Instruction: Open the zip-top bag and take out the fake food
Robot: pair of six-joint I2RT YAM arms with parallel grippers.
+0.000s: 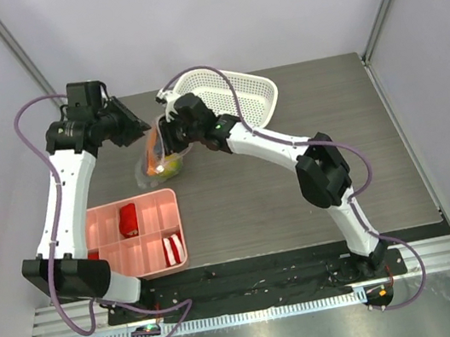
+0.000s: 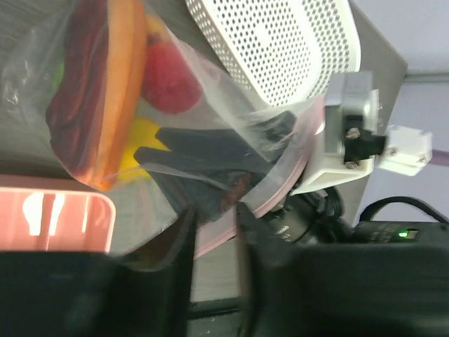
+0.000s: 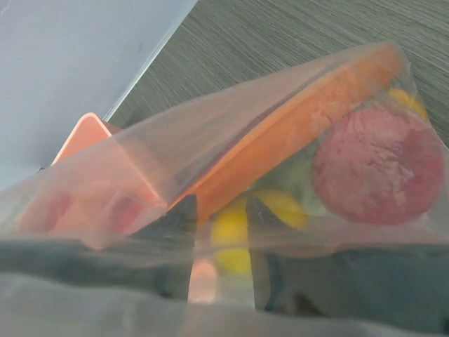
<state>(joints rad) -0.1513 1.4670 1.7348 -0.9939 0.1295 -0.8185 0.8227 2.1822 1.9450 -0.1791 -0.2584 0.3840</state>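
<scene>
Clear, crinkly plastic catches the eye first: the thin zip-top bag [image 1: 156,156] hangs between the two arms over the far left part of the dark grey wood-grain table [image 1: 266,205]. It is just beyond the pink plastic compartment tray [image 1: 149,205] and just left of the white mesh basket [image 1: 268,92]; whether its bottom touches the table I cannot tell. The fake food is all inside it: a red round fruit [image 3: 379,165], a yellow piece [image 3: 231,235], a long orange-brown wedge [image 3: 309,116] and a sliver of green [image 2: 59,70]. Seen from the left wrist, the left gripper [image 2: 214,235] has its two dark fingers a little apart. The bag's pink zip strip [image 2: 298,165] runs through the narrow gap, so those jaws look slightly open rather than clamped. The right gripper [image 3: 219,214] meets the bag from the basket side, its fingers showing through the film, spread in a V with the jaws open. Whether they sit inside the mouth or behind the film I cannot tell. In the tray lie a red piece [image 1: 129,221] and a red-and-white piece [image 1: 173,248]. A small green light [image 1: 218,124] glows on the right arm; any lettering on the rig is too small to read
</scene>
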